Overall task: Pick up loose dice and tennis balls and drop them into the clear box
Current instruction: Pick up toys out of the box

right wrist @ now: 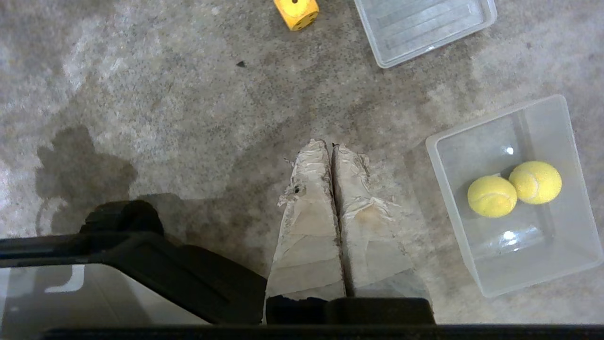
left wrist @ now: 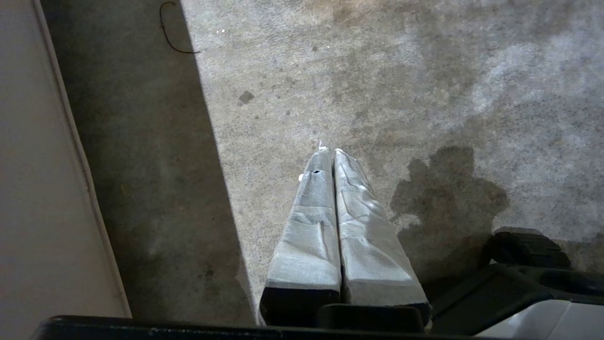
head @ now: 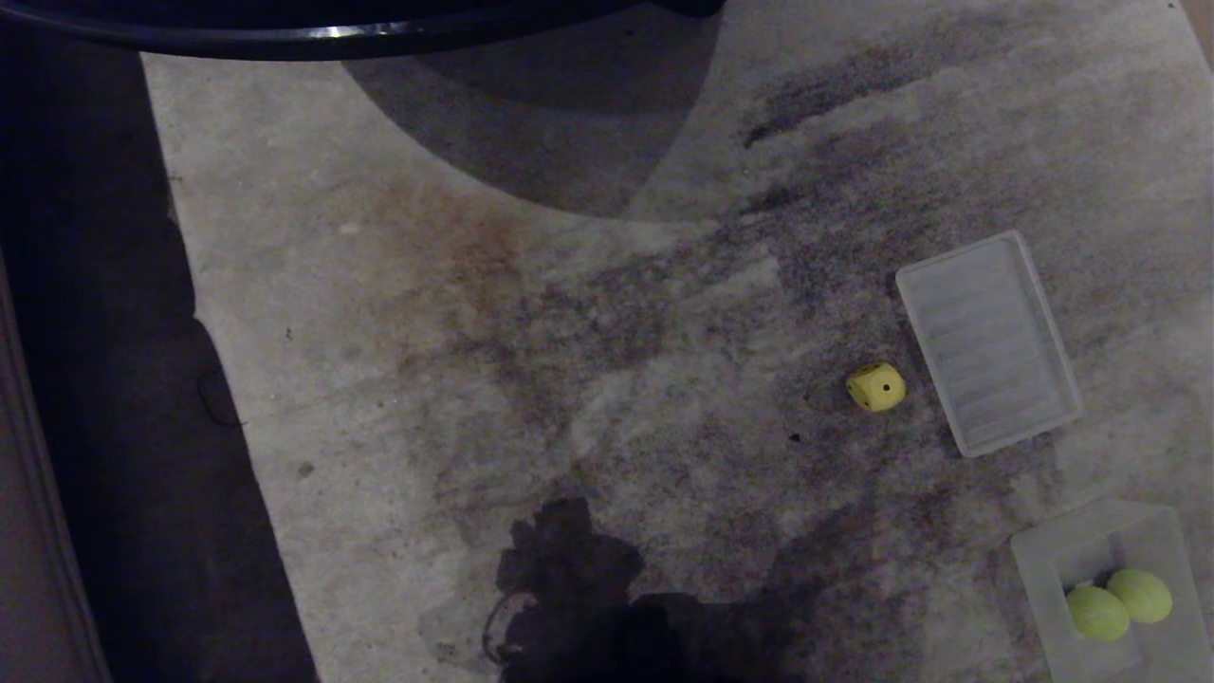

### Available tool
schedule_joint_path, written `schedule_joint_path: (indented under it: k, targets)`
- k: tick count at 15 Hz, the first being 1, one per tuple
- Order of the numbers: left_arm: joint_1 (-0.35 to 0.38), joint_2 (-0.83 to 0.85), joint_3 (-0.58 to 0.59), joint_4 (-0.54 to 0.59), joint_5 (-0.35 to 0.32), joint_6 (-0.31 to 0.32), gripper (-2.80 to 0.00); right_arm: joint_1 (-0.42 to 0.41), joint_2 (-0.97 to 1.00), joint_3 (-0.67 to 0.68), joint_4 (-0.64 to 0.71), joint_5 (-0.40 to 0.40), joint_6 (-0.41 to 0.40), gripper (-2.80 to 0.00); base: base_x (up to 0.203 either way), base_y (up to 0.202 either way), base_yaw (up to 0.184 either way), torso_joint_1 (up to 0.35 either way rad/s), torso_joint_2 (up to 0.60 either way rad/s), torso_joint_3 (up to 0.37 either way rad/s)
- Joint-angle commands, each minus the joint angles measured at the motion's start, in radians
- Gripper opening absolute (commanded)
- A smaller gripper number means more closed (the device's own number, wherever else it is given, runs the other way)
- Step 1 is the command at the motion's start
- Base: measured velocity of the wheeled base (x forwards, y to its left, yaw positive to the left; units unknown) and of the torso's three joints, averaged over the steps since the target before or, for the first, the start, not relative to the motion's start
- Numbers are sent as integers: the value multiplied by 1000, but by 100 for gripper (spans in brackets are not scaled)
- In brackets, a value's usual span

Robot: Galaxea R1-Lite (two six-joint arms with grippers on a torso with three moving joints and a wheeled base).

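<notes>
Tennis balls (right wrist: pixel 514 189), both touching, already lie inside the clear box (right wrist: pixel 557 278) on the carpet (head: pixel 474 379). One yellow die (head: pixel 875 387) remains loose, just beside the ribbed lid (head: pixel 986 341). Open carpet lies all around it. Left gripper (left wrist: pixel 329 151) and right gripper (right wrist: pixel 329 144) hang closed and empty.

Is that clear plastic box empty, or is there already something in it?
Not empty: the clear box holds two tennis balls side by side, touching. The yellow die lies outside on the carpet.
</notes>
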Motion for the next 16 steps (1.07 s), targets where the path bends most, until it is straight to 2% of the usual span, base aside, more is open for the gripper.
schedule_joint_path:
  k: [1, 4, 8, 11, 15, 16]
  targets:
    - [1, 1, 2, 0, 0, 0, -280, 0, 3, -2, 3, -1, -15, -280, 0, 0, 0, 0, 0, 0]
    - [-1, 1, 2, 0, 0, -1, -280, 0, 73, -41, 21, 12, -24, -280, 0, 0, 0, 0, 0, 0]
    - [1, 1, 2, 0, 0, -2, -280, 0, 518, -222, 3, 18, 45, -280, 0, 0, 0, 0, 0, 0]
    - [0, 1, 2, 0, 0, -2, -280, 3, 916, -332, -137, 16, 103, -280, 0, 0, 0, 0, 0, 0]
    - [1, 1, 2, 0, 0, -2, -280, 68, 1379, -418, -443, 21, 168, -280, 0, 0, 0, 0, 0, 0]
    - [-1, 1, 2, 0, 0, -1, -280, 83, 1475, -433, -521, 29, 180, -2, 0, 0, 0, 0, 0, 0]
